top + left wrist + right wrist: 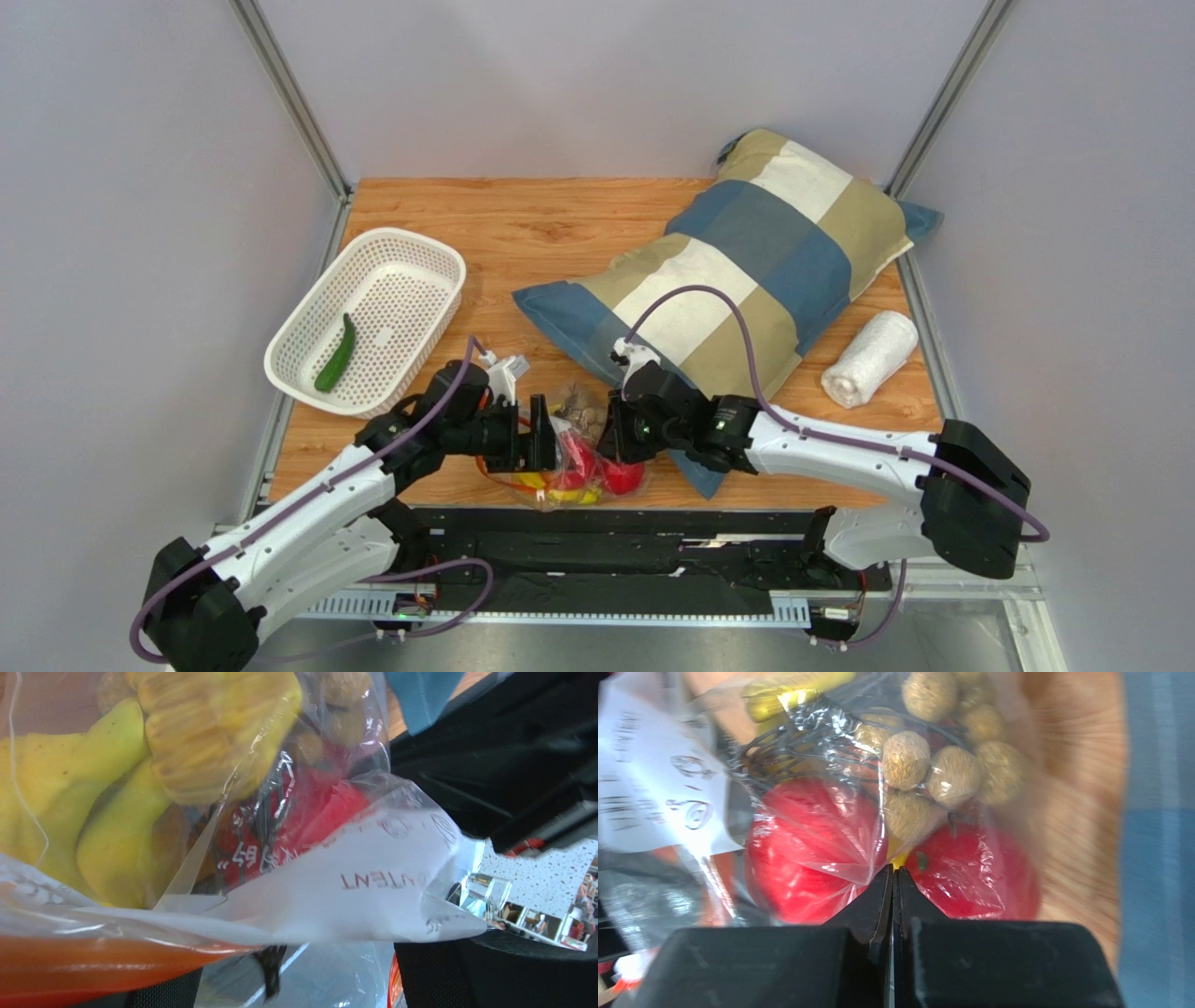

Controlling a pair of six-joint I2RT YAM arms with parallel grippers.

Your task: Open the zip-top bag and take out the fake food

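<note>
The zip-top bag (pixel 575 445) lies near the table's front edge, between my two grippers. It holds a yellow banana (pixel 84 812), two red apples (pixel 808 854) and a brownish grape bunch (pixel 941 756). Its orange-red zipper strip (pixel 70 966) and white label (pixel 351 889) drape over my left gripper (pixel 295 980). The left jaws stand wide apart, with clear plastic in the gap. My right gripper (pixel 895 871) is shut on a pinch of bag plastic in front of the apples. A small dark green vegetable (pixel 335 353) lies in the white mesh basket (pixel 421 266).
A big checked pillow (pixel 758 280) lies at the back right, its near corner poking out in front of the right arm. A white roll (pixel 870 359) lies by the right edge. The basket sits at the left edge.
</note>
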